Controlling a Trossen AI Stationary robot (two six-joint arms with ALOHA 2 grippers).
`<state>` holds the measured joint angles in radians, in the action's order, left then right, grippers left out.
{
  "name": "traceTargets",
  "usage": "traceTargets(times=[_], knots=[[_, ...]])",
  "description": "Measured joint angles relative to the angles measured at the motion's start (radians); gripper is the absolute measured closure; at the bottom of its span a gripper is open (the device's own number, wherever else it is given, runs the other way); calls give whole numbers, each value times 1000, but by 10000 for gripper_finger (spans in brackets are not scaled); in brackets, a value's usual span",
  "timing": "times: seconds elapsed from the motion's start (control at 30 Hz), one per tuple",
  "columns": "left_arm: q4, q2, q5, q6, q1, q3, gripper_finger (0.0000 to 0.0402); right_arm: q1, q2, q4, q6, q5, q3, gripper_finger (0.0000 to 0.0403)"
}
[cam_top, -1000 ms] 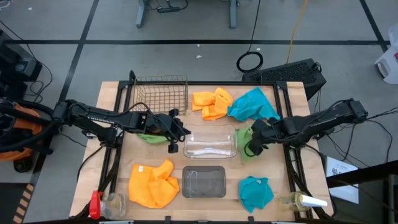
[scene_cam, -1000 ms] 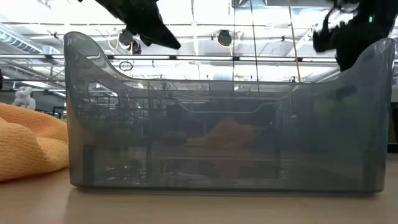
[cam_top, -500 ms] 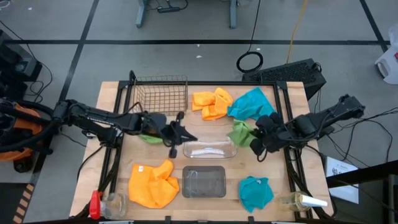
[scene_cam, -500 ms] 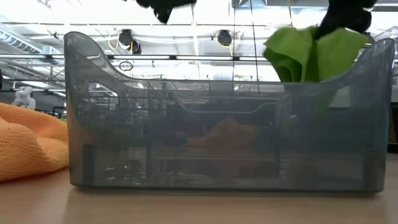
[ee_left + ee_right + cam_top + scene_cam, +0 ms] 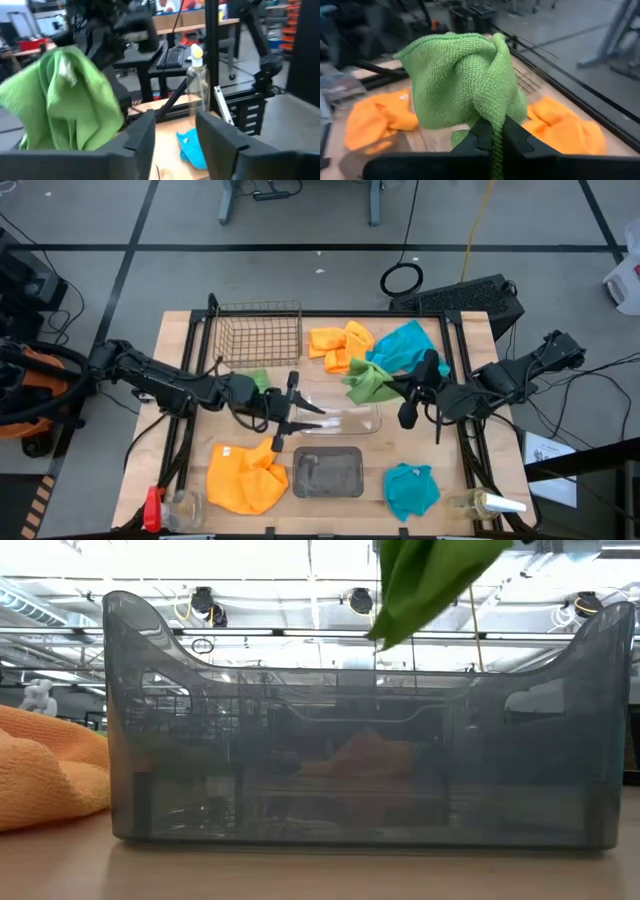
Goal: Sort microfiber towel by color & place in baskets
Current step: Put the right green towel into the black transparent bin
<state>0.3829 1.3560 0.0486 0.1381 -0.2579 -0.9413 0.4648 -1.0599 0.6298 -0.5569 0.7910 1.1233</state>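
Six microfiber towels: two orange (image 5: 340,346) (image 5: 245,476), two green (image 5: 368,383) (image 5: 257,381), two teal (image 5: 407,346) (image 5: 411,490). Three containers: one wire-mesh basket (image 5: 259,332), one clear tray (image 5: 340,409), one grey tray (image 5: 327,472). Two bottles (image 5: 486,502) (image 5: 170,507).

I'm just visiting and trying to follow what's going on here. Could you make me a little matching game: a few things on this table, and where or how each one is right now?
Things:
1. green towel
2. wire-mesh basket
3. left gripper
4. grey tray

States:
a. open, over the clear tray
b. pinched in the right gripper, lifted off the table
c. at the table's far edge, nothing in it
d. at the near edge, between an orange towel and a teal towel

Pairs: 1-b, 2-c, 3-a, 4-d
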Motion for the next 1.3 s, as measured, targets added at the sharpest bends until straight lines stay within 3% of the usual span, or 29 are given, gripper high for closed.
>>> traceTargets(times=[0.23,0.4,0.53,0.9,1.13,1.3], knots=[[67,57,148,-26,-69,0,141,9,-48,-86,57,-11,0,399],[76,125,360,-54,-78,0,60,9,-67,-109,68,-52,0,399],[127,150,367,-157,-80,0,11,9,-68,-113,49,-62,0,399],[240,283,384,-241,-37,0,2,9,-68,-164,75,-60,0,399],[335,288,424,-157,-52,-31,2,6,-68,-164,91,-43,0,399],[385,328,578,-32,-48,-85,2,5,-68,-179,105,25,0,399]])
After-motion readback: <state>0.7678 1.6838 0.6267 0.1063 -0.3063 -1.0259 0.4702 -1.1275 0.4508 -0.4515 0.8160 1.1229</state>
